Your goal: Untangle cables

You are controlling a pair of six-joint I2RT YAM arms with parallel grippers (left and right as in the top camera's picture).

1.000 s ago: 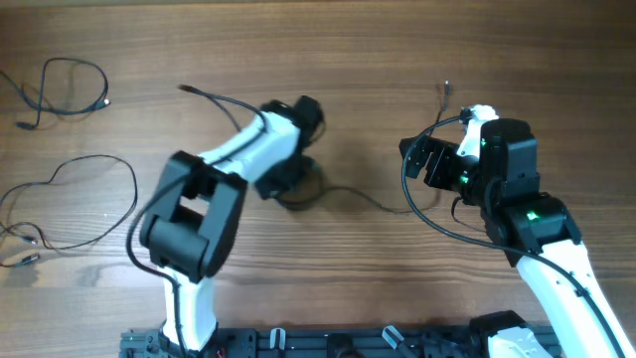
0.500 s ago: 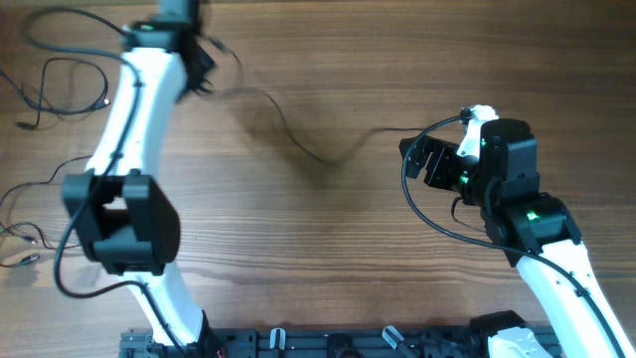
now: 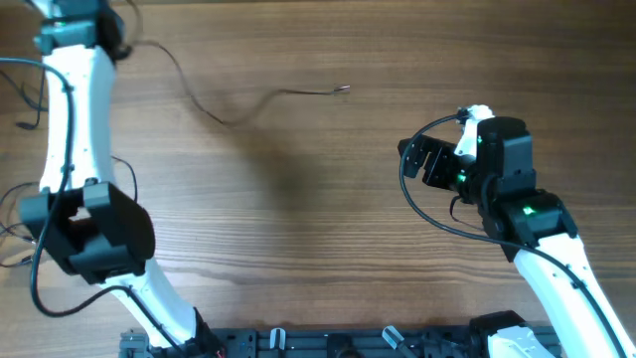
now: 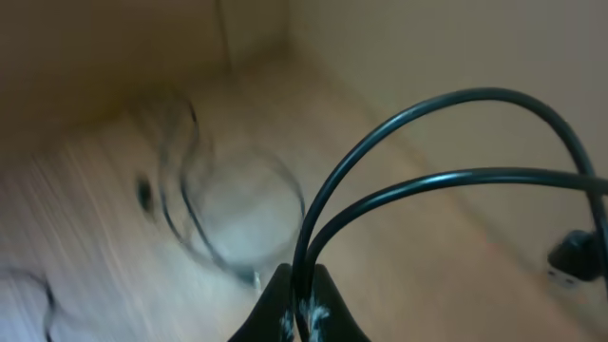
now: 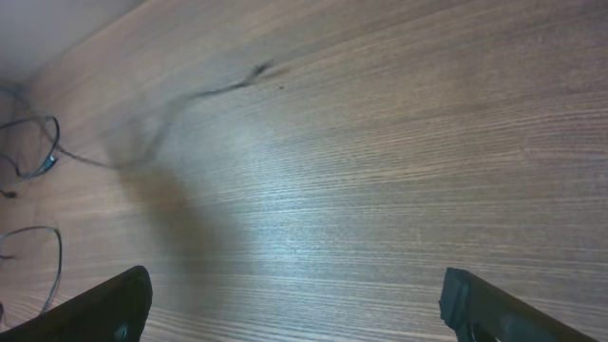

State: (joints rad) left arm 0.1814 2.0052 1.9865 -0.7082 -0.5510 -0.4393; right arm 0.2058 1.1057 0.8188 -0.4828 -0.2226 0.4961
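My left gripper [image 3: 116, 30] is at the far left back corner of the table, shut on a thin black cable [image 4: 408, 180] folded double between its fingertips [image 4: 280, 304]. From there this cable [image 3: 224, 120] trails right across the wood to its silvery plug end [image 3: 345, 89]. Two other loose cable loops lie at the left edge, one [image 3: 22, 97] at the back and one [image 3: 127, 177] nearer the front; they look blurred in the left wrist view. My right gripper [image 3: 422, 159] hovers at mid right, open, its fingers [image 5: 109, 306] wide apart over bare wood.
The left arm's white links [image 3: 75, 119] stretch along the table's left side above the loose loops. In the right wrist view the trailing cable [image 5: 228, 87] and the loops [image 5: 38, 142] lie far ahead to the left. The arms' mounting rail [image 3: 328, 343] runs along the front edge.
My left arm has swung from the table's middle to the far left back corner, dragging the held cable; its free end slid left across the wood. The right arm has stayed still.
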